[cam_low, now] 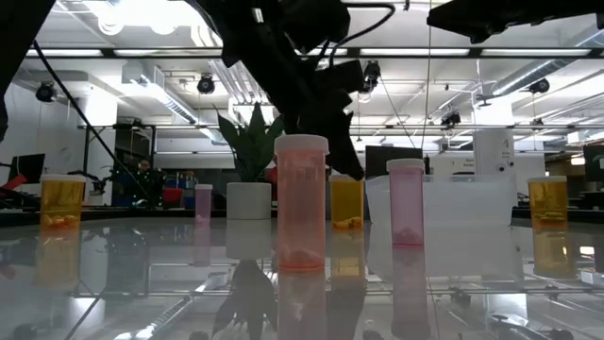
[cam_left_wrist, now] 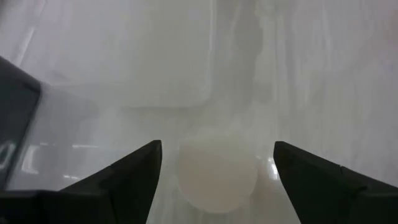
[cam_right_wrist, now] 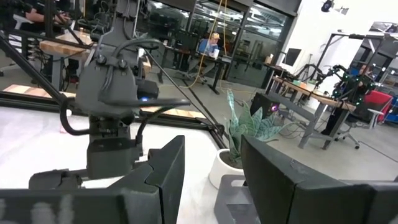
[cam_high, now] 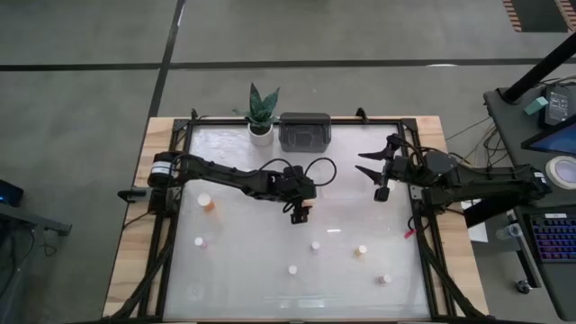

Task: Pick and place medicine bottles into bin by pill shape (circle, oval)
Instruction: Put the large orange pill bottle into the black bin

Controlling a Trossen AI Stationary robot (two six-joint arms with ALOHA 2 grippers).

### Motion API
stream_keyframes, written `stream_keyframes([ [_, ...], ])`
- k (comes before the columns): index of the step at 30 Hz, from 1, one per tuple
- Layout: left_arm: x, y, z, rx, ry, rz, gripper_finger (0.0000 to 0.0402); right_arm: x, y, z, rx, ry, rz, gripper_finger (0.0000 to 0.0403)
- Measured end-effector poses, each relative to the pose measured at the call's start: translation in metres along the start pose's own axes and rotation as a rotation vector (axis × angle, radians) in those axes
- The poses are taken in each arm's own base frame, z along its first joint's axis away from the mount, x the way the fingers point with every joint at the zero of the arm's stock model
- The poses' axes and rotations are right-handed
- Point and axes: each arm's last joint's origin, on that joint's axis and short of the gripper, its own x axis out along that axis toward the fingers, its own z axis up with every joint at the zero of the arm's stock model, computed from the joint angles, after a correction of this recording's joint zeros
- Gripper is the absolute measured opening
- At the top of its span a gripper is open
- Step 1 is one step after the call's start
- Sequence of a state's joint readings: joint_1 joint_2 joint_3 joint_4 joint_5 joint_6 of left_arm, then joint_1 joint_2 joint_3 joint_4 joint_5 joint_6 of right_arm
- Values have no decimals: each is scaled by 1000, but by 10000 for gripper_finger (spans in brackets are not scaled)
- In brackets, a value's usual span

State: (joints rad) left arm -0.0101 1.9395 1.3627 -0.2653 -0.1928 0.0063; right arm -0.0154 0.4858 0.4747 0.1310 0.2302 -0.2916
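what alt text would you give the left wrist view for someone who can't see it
Looking down past the open left gripper, a medicine bottle's white cap sits between the two dark fingers on the pale table.

The pills inside the medicine bottles (cam_low: 301, 200) are too blurred to tell their shape.

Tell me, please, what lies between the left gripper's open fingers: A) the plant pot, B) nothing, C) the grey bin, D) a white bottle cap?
D: the left wrist view shows a round white bottle cap centred between the spread fingers of the left gripper, which hangs over the middle of the table.
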Motion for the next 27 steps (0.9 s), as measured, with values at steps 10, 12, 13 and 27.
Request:
stream_keyframes([
  [10,15,-3,-9,8,40,-1,292,0,0,0,-2,5,-5,148],
  [12,15,-3,-9,8,39,-1,292,0,0,0,-7,6,-5,148],
  [13,15,-3,-9,8,38,-1,292,0,0,0,-8,6,-5,148],
  [27,4,-1,-4,12,14,-1,194,0,0,-1,-8,8,-4,148],
])
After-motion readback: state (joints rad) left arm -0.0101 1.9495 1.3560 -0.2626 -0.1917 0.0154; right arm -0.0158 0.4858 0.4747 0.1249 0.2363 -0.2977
